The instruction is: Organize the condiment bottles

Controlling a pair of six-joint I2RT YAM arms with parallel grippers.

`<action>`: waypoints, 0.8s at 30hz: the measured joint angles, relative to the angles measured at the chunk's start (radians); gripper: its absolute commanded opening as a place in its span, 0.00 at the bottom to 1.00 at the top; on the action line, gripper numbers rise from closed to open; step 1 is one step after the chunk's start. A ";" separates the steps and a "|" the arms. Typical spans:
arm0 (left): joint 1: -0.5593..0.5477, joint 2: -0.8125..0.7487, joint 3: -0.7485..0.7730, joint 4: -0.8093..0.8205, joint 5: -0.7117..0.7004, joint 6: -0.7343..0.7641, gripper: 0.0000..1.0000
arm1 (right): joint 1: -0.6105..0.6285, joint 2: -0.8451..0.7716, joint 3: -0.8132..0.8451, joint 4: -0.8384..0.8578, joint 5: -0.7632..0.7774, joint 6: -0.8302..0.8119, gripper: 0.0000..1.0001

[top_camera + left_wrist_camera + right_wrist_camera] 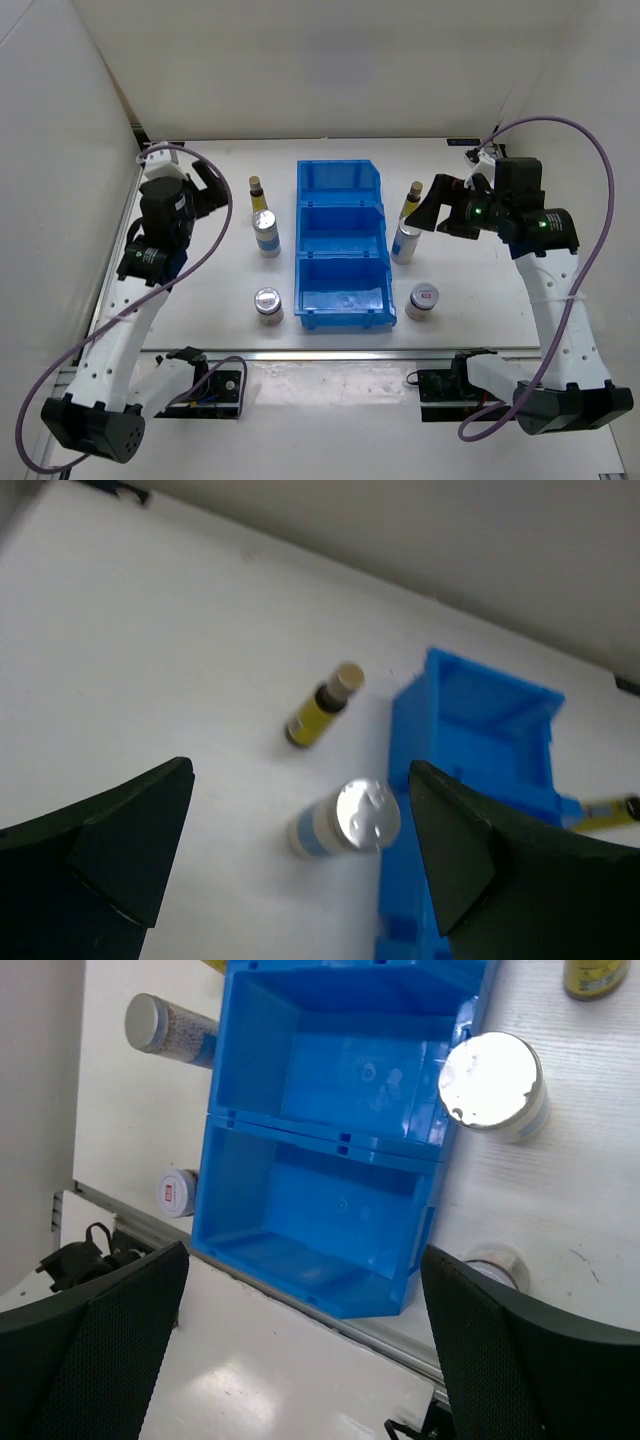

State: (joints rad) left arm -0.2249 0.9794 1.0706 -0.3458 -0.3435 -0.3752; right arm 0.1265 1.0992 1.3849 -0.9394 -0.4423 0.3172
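One shaker (350, 817) ahead of left hand (300, 772)

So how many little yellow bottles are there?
2. One yellow bottle stands left of the blue bin, near its far end. The other yellow bottle stands right of it. None seem hidden.

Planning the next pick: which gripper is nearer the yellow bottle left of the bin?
Left. The left gripper hangs just left of the yellow bottle; the right gripper is beyond the blue bin, on its right side.
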 measured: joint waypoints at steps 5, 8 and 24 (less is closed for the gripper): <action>-0.005 -0.097 -0.011 -0.234 0.127 -0.163 0.99 | 0.009 -0.011 -0.002 -0.041 0.080 0.003 1.00; -0.005 -0.197 -0.020 -0.378 0.114 -0.278 0.99 | 0.008 -0.022 -0.023 -0.083 0.122 0.023 1.00; -0.005 -0.103 -0.202 -0.548 0.356 -0.314 0.99 | 0.008 -0.163 -0.343 -0.306 0.203 0.172 0.96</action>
State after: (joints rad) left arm -0.2295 0.8764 0.8684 -0.8936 0.0120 -0.6888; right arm 0.1349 0.9360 1.0424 -1.2449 -0.2394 0.4892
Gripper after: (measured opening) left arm 0.988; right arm 0.963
